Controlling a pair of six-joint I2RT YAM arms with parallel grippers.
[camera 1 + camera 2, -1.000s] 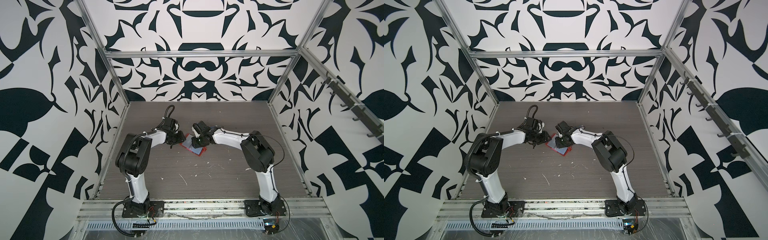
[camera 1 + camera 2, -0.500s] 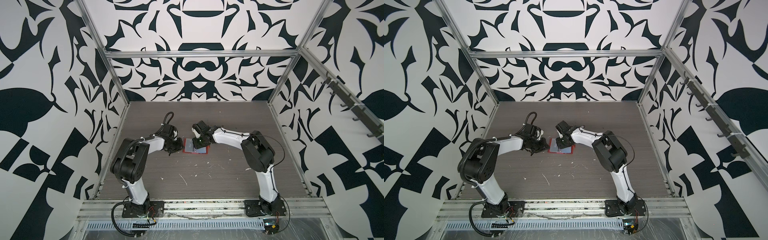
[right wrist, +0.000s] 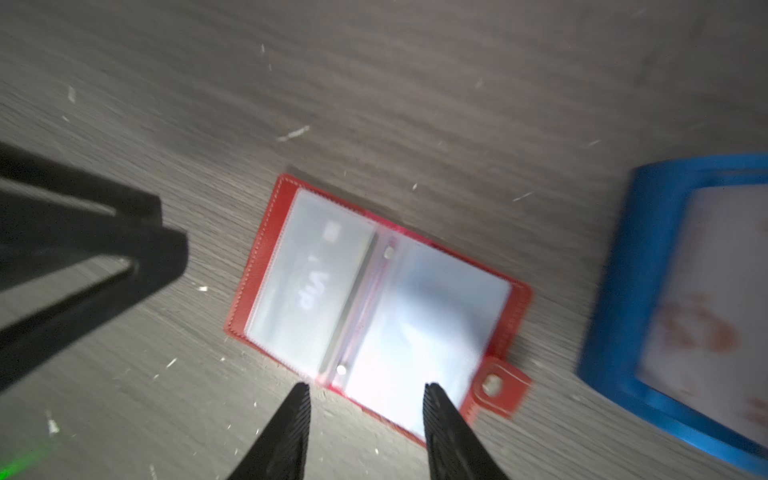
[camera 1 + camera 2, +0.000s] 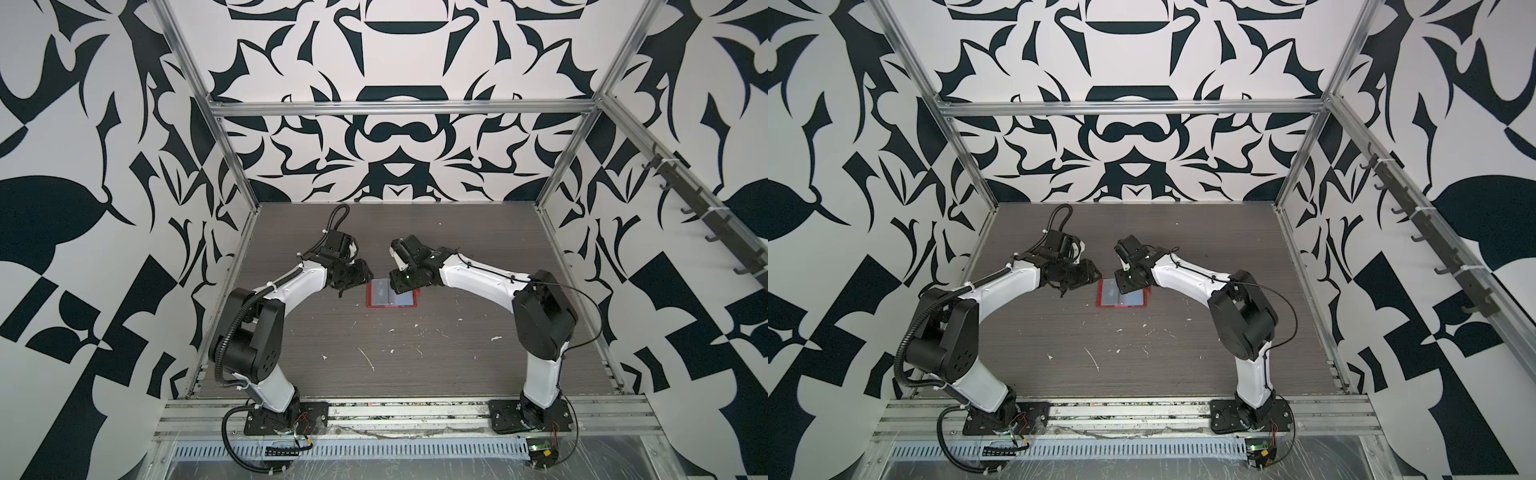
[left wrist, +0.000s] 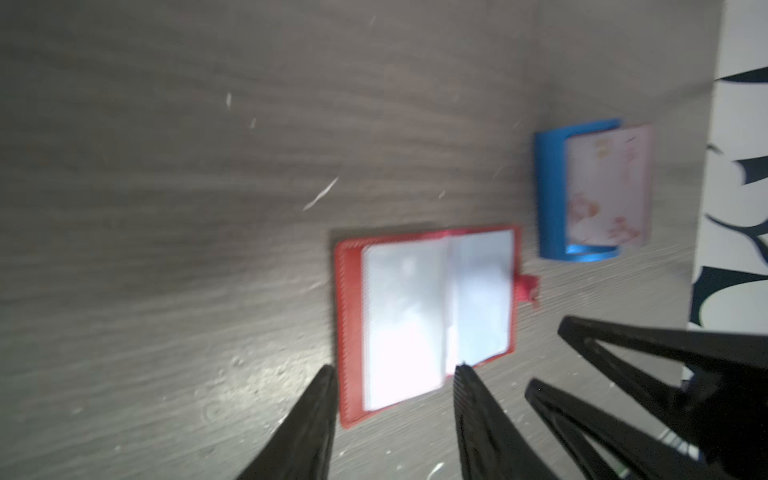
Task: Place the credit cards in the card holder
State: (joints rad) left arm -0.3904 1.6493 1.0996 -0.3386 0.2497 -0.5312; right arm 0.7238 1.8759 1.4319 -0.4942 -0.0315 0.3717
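The red card holder (image 3: 266, 232) lies open and flat on the table, mid-table in both top views (image 4: 390, 306). A grey credit card (image 3: 311, 282) marked VIP sits in one clear pocket, a pale card (image 3: 432, 316) in the facing one. A white card with red marks (image 5: 606, 187) stands in the blue rack (image 5: 548, 195) beside the holder. My left gripper (image 5: 395, 368) hangs open above the holder's edge, nothing between its fingers. My right gripper (image 3: 366, 385) is open too, over the side with the snap tab (image 3: 496, 384), and holds nothing.
White scraps (image 4: 365, 357) are scattered over the wooden table nearer the arm bases. Patterned walls and metal frame posts (image 4: 552, 195) enclose the table. In the top views the right gripper (image 4: 401, 282) hides the blue rack.
A second ago the holder sat skewed between both grippers. It now lies square and flat. Both grippers have opened wider and pulled back from it.
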